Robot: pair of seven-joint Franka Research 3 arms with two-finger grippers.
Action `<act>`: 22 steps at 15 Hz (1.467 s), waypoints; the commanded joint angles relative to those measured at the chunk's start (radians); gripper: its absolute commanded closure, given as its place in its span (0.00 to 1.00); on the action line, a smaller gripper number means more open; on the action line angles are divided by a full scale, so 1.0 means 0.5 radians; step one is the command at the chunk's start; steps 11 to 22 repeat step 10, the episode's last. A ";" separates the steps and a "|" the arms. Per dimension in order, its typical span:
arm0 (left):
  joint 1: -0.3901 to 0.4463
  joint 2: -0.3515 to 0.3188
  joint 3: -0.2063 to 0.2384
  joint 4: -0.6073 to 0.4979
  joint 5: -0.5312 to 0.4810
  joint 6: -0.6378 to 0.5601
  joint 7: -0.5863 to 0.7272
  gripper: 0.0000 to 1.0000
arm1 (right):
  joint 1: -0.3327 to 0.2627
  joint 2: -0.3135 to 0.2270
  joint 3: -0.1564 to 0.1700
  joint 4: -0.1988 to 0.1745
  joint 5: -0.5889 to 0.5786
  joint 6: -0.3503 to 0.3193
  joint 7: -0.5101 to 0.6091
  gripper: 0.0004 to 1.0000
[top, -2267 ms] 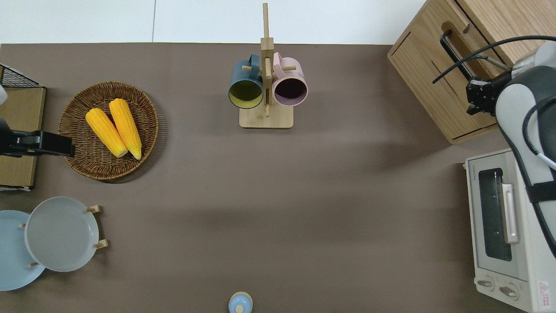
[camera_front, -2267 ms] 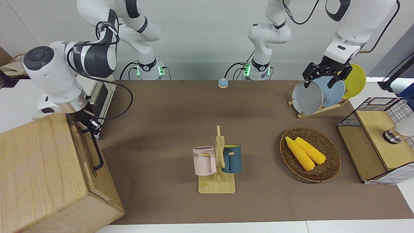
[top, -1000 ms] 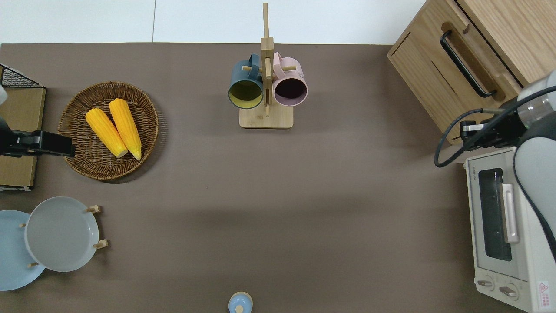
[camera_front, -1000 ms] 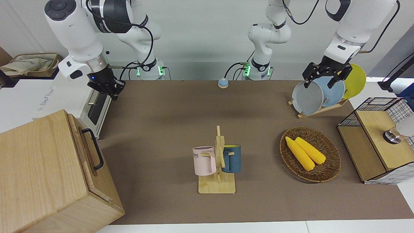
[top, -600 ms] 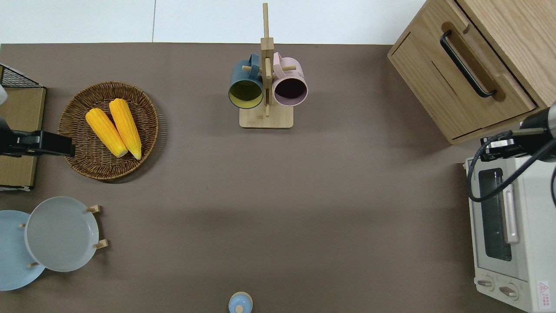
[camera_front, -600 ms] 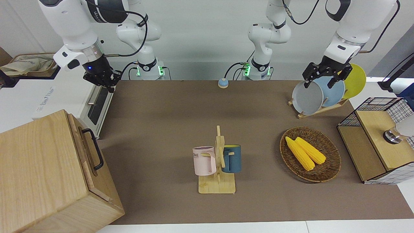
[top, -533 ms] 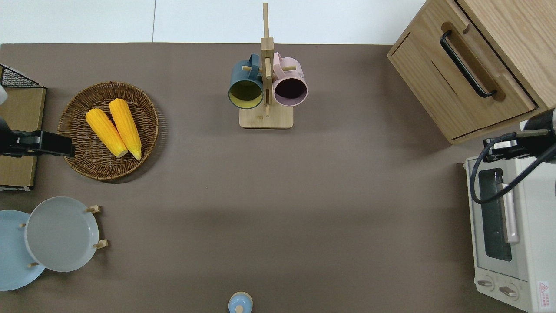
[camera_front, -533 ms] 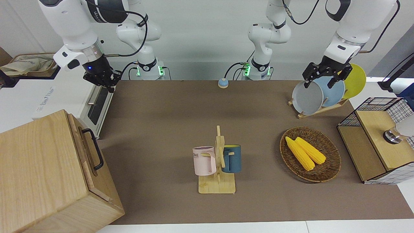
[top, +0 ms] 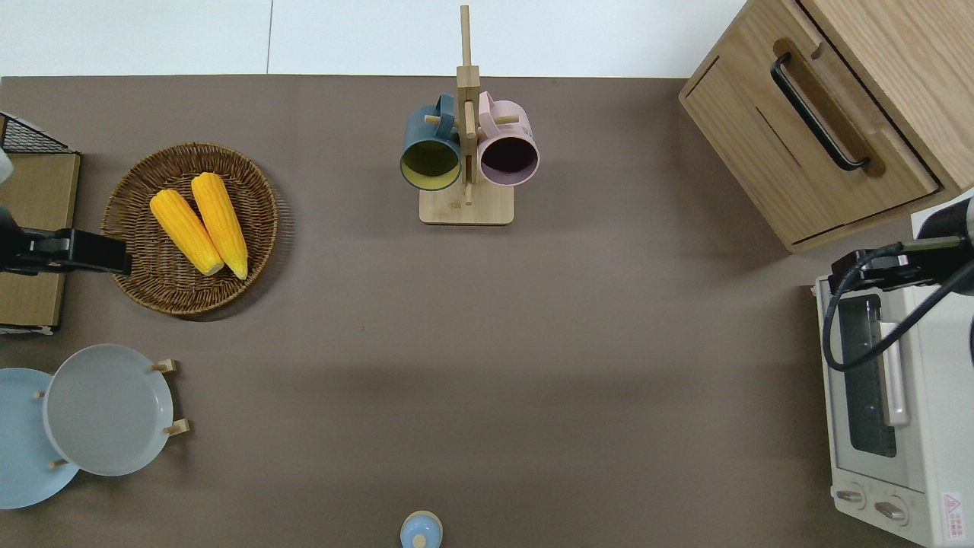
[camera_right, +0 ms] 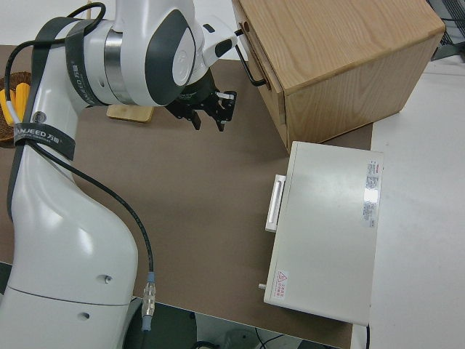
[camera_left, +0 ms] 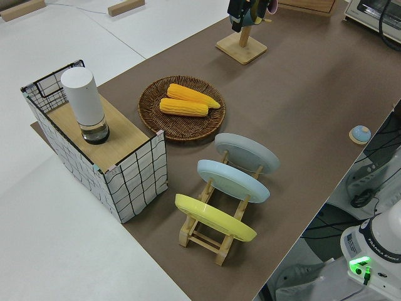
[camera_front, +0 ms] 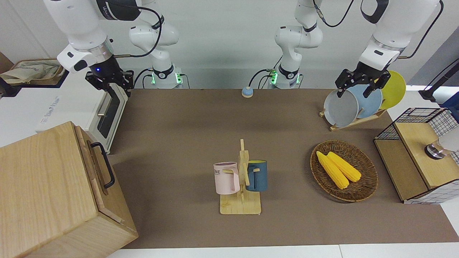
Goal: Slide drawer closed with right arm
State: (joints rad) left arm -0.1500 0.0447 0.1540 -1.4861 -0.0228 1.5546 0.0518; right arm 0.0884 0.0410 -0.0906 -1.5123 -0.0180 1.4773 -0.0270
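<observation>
The pale-wood drawer (top: 776,144) sits pushed in, its front panel against the box cabinet (top: 898,46) at the right arm's end of the table. Its black bar handle (top: 818,114) is free; it also shows in the front view (camera_front: 105,166) and the right side view (camera_right: 254,69). My right gripper (top: 867,274) is open and empty, in the air over the white oven's (top: 875,396) end nearest the cabinet, apart from the drawer. It shows in the front view (camera_front: 109,86) with a blue wrist light, and in the right side view (camera_right: 208,120). The left arm is parked, its gripper (camera_front: 355,89) open.
A wooden mug rack (top: 466,205) with a blue and a pink mug stands mid-table. A wicker basket with two corn cobs (top: 198,221), a plate rack (camera_front: 353,104) and a black wire basket (camera_front: 416,150) are at the left arm's end. A small blue button (top: 421,530) lies near the robots.
My right gripper has left the drawer handle, risen and drawn back toward the robots, ending over the oven. The drawer has not visibly moved. The left arm has not moved.
</observation>
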 commanded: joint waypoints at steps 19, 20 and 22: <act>-0.034 0.024 0.033 0.039 0.027 0.002 0.013 0.00 | -0.020 0.013 0.003 0.095 -0.025 -0.074 -0.007 0.02; -0.034 0.024 0.033 0.039 0.027 0.002 0.013 0.00 | -0.020 0.013 0.003 0.095 -0.025 -0.074 -0.007 0.02; -0.034 0.024 0.033 0.039 0.027 0.002 0.013 0.00 | -0.020 0.013 0.003 0.095 -0.025 -0.074 -0.007 0.02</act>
